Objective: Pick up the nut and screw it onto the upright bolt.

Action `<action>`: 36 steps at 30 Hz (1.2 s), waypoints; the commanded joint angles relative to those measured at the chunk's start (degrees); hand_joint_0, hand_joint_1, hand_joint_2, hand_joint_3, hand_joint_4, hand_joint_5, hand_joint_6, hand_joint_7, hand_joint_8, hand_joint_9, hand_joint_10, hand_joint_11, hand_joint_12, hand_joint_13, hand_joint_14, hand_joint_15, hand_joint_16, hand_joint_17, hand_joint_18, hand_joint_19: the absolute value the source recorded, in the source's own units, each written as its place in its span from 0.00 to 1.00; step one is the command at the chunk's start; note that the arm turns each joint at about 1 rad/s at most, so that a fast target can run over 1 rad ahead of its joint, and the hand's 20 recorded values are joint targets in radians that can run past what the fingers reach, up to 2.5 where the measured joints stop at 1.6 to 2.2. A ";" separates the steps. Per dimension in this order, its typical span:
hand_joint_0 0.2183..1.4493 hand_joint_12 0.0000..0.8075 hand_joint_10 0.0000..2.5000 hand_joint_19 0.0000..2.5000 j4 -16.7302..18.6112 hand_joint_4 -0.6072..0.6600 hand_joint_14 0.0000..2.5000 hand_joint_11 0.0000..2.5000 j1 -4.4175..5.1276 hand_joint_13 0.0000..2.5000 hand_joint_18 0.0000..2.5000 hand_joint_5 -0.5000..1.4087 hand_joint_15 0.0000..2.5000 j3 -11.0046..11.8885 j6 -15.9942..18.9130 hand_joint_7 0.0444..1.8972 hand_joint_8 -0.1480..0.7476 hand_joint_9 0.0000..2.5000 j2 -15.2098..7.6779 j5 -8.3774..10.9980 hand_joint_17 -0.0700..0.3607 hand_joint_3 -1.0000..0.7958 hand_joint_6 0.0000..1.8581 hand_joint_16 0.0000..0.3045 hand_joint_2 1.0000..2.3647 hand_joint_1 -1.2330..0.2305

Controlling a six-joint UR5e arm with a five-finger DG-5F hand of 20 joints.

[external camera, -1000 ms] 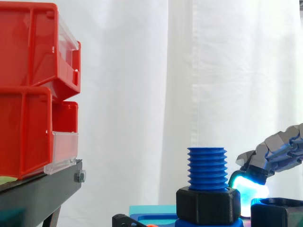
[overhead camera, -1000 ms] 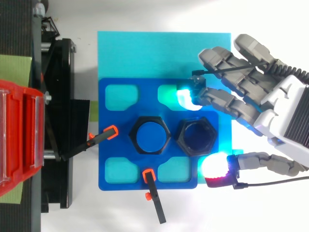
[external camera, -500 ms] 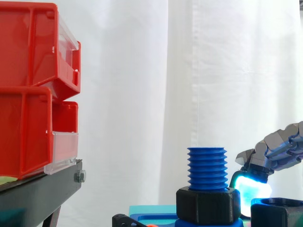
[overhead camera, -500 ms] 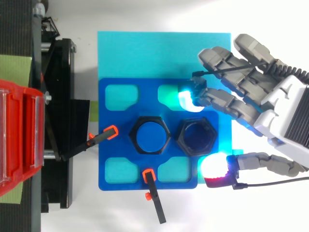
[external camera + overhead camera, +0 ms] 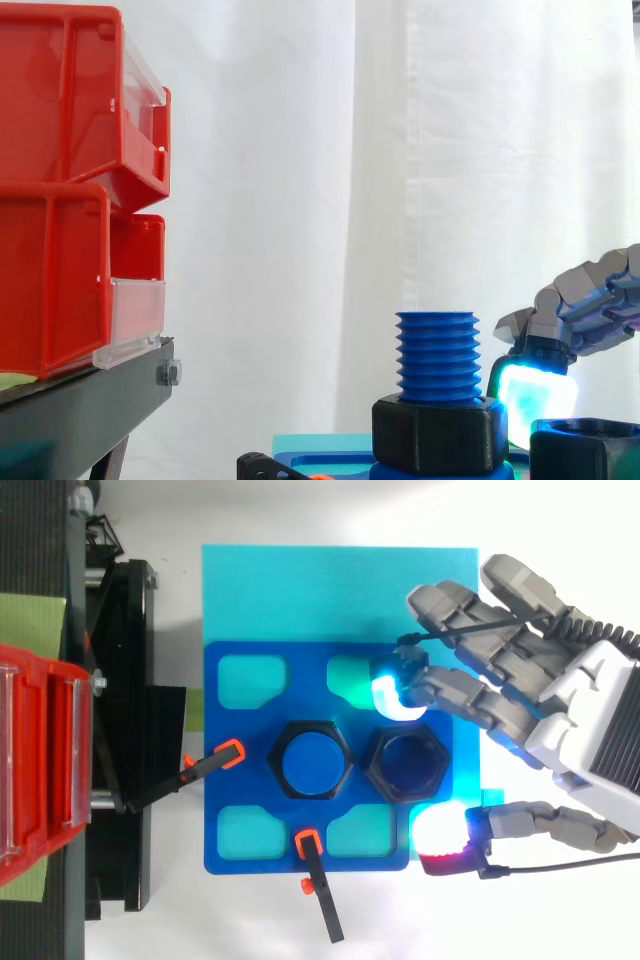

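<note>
Top view: one blue bolt [image 5: 311,763] stands upright mid-plate [image 5: 240,785], with one base nut [image 5: 277,763] seated round it. One loose nut [image 5: 380,770] lies just beside, at the bolt's 3 o'clock. The hand [image 5: 590,730] is farther out at 3 o'clock, fingers spread and holding nothing. Its cyan pad [image 5: 393,695] sits near the loose nut's 12 and its red pad [image 5: 445,832] near its 5. Two clamps [image 5: 215,760] [image 5: 318,875] pin the plate at 9 and 6.

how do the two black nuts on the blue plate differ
The nut round the bolt has the blue bolt standing up through its hole; the hole of the empty nut is dark and bare. The empty nut lies between the hand's two glowing fingertips; the nut round the bolt stands apart from them. Both are black, six-sided and rest on the blue plate.
</note>
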 commanded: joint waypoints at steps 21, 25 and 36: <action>0.22 0.45 0.00 0.00 0.06 0.70 0.00 0.00 0.05 0.10 0.06 0.15 0.00 0.00 0.09 0.55 0.47 0.08 0.00 0.12 0.42 0.28 0.27 0.16 0.00 0.33; 0.25 0.43 0.00 0.00 0.06 0.69 0.00 0.00 0.05 0.11 0.07 0.16 0.00 0.00 0.09 0.58 0.46 0.09 0.00 0.12 0.41 0.28 0.27 0.15 0.00 0.33; 0.29 0.41 0.00 0.01 -0.03 0.68 0.00 0.00 0.05 0.15 0.11 0.18 0.00 0.44 0.35 0.69 0.48 0.14 0.09 -0.05 0.39 0.29 0.27 0.14 0.00 0.35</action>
